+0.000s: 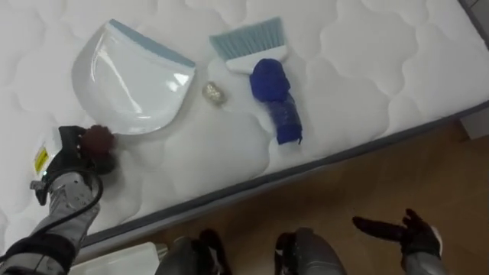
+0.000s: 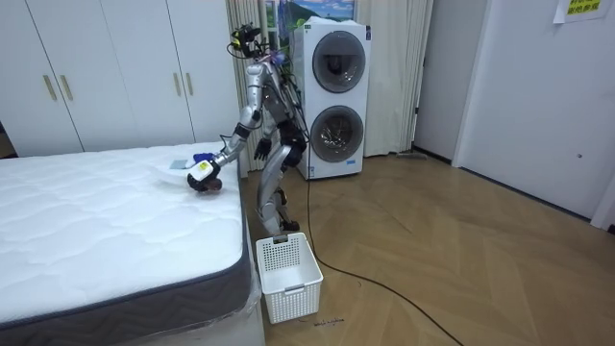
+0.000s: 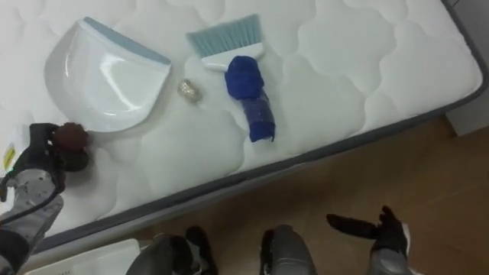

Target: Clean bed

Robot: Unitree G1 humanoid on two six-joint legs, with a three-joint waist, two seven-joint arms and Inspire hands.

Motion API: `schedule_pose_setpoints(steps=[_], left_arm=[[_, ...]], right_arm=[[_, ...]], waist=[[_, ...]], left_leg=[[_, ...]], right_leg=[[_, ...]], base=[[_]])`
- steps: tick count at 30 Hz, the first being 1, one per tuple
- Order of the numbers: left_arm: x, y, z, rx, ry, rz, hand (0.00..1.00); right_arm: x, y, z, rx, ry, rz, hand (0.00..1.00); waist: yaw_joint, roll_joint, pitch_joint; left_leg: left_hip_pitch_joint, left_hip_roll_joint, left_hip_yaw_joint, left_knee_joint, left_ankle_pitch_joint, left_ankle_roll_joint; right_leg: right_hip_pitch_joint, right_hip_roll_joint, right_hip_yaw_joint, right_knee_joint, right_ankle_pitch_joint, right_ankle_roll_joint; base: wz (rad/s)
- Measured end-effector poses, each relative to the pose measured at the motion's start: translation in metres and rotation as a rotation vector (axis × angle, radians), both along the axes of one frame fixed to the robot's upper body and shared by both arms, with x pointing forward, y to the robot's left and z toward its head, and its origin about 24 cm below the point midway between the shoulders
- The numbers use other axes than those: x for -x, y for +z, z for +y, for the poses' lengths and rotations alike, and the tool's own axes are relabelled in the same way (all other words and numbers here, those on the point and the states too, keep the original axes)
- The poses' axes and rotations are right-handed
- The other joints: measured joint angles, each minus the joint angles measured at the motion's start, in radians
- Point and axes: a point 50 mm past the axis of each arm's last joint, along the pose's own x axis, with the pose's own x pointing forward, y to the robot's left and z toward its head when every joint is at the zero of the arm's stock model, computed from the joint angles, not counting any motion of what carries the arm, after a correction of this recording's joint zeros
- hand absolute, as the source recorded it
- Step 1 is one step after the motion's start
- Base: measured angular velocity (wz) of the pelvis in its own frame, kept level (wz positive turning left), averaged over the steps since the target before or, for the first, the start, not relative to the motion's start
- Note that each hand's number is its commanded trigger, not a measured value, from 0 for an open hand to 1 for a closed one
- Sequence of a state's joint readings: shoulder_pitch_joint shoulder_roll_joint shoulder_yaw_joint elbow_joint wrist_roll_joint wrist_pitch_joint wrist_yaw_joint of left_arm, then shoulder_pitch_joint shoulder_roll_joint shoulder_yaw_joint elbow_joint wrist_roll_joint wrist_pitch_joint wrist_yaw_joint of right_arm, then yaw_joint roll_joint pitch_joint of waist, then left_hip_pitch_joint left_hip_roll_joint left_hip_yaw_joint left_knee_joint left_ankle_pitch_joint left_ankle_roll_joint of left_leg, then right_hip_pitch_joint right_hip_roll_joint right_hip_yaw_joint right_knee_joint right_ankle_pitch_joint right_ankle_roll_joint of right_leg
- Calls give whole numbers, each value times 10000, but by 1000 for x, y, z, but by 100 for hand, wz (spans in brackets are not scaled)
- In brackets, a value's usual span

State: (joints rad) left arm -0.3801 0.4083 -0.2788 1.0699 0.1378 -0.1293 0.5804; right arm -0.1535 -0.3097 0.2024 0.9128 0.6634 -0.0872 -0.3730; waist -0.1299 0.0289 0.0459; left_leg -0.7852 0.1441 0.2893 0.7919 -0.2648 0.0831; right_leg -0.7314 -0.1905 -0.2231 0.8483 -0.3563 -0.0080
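A white dustpan (image 1: 134, 76) with a blue rim lies on the white mattress (image 1: 359, 69). To its right lies a brush: pale blue bristles (image 1: 248, 38) and a dark blue handle (image 1: 279, 103) that points toward the bed's edge. Between dustpan and brush sits a small crumpled foil-like ball (image 1: 213, 93). My left hand (image 1: 72, 160) rests on the mattress just below the dustpan, its fingers closed beside a dark reddish-brown ball (image 1: 98, 139). Over the wooden floor, clear of the bed, my right hand (image 1: 409, 231) hangs with fingers stretched out and nothing in it.
I stand at the bed's long side, by its grey edge (image 1: 306, 164). A white slatted basket (image 2: 288, 274) stands on the wooden floor beside my feet. Two stacked washing machines (image 2: 336, 101) are behind me, white wardrobes (image 2: 106, 72) beyond the bed.
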Motion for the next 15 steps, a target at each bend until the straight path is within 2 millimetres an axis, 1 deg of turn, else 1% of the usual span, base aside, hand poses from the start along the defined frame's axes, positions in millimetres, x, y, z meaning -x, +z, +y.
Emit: schedule_pose_setpoints(steps=[1,2,4,6,8,9,12,13,15], left_arm=[[6,-4,0,-185,-141,98,100],[9,-7,0,-331,-209,159,100],[21,-15,0,-891,-509,375,100],[30,-20,1,-1135,-585,505,100],[31,-20,1,-1226,-600,502,100],[31,-20,0,-1235,-626,450,100],[35,-23,1,-1290,-653,419,100],[38,-25,2,-1287,-633,489,100],[42,-27,3,-1332,-545,570,100]], right_arm=[[-8,6,1,209,-74,-348,0],[-11,9,1,318,-120,-509,0],[-15,15,1,1128,-88,-767,0],[-19,22,0,1751,-46,-1026,0],[-22,28,-1,2125,-217,-1372,0],[-24,31,-1,2235,-418,-1590,0],[-33,41,2,2815,-367,-2086,0],[-37,46,4,3117,-327,-2287,0],[-44,56,7,3442,-294,-2774,0]], waist=[[28,-11,-21],[26,-11,-24],[42,-64,-59],[57,-65,-59],[110,-69,-59],[226,-72,-60],[357,-92,-53],[455,-149,-55],[478,-150,-54]], left_leg=[[96,-5,30,-69,1,2],[150,-11,30,-116,1,2],[324,-19,93,-256,0,0],[399,-35,123,-338,1,-2],[401,-37,137,-356,1,-2],[417,-30,158,-368,1,-3],[561,-22,313,-568,41,-21],[653,-36,398,-629,41,-22],[659,-87,399,-677,47,-33]], right_leg=[[90,2,-1,-86,12,11],[153,1,-24,-147,22,19],[306,4,-11,-278,35,36],[357,1,-2,-351,47,53],[351,-15,-1,-363,47,53],[353,-7,15,-378,47,54],[404,11,96,-535,122,59],[400,29,217,-538,127,67],[379,14,219,-540,126,68]], base=[[-5],[0],[0],[0],[0],[-8],[-11],[-13],[-4]])
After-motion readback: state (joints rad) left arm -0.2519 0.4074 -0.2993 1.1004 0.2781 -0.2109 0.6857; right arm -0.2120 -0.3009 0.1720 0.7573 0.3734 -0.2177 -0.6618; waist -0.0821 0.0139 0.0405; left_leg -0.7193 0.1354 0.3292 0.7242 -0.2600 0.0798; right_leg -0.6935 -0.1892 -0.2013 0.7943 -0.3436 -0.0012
